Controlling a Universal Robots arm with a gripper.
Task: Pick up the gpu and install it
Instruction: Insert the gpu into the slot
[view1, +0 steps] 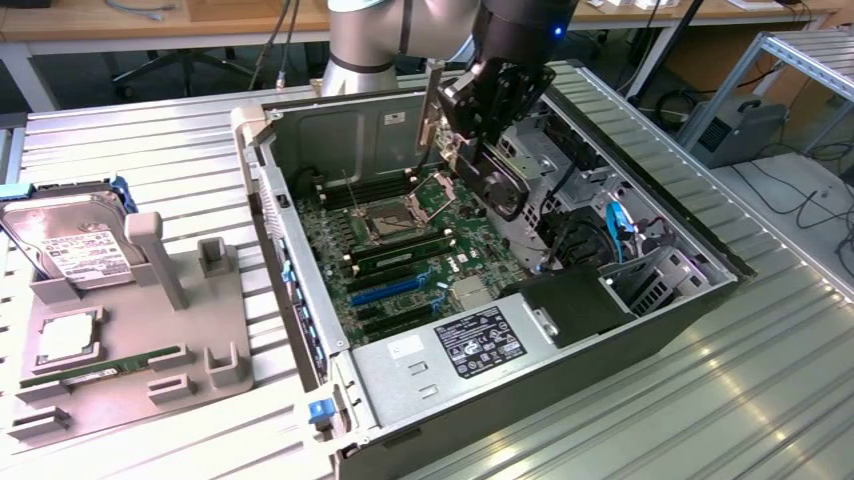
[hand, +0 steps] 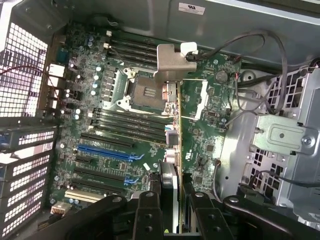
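My gripper (view1: 483, 150) hangs over the open computer case (view1: 400, 370), shut on the gpu (view1: 494, 185). The card is held on edge, its black round fan facing the exterior camera and its silver bracket (view1: 430, 110) pointing up and away. In the wrist view the gpu (hand: 172, 125) appears edge-on between my two black fingers (hand: 149, 212), with the silver bracket (hand: 172, 62) at its far end. It hovers above the green motherboard (hand: 100, 100), near the CPU socket (hand: 147, 90). The blue slot (hand: 105, 151) lies bare off to one side of the card.
A grey holder (view1: 134, 340) on the exterior view's left carries a silver hard drive (view1: 74, 250), a RAM stick (view1: 100, 368) and a CPU (view1: 64, 338). Inside the case are the power supply (view1: 467, 345), a drive cage (hand: 285, 140) and loose cables (hand: 250, 55).
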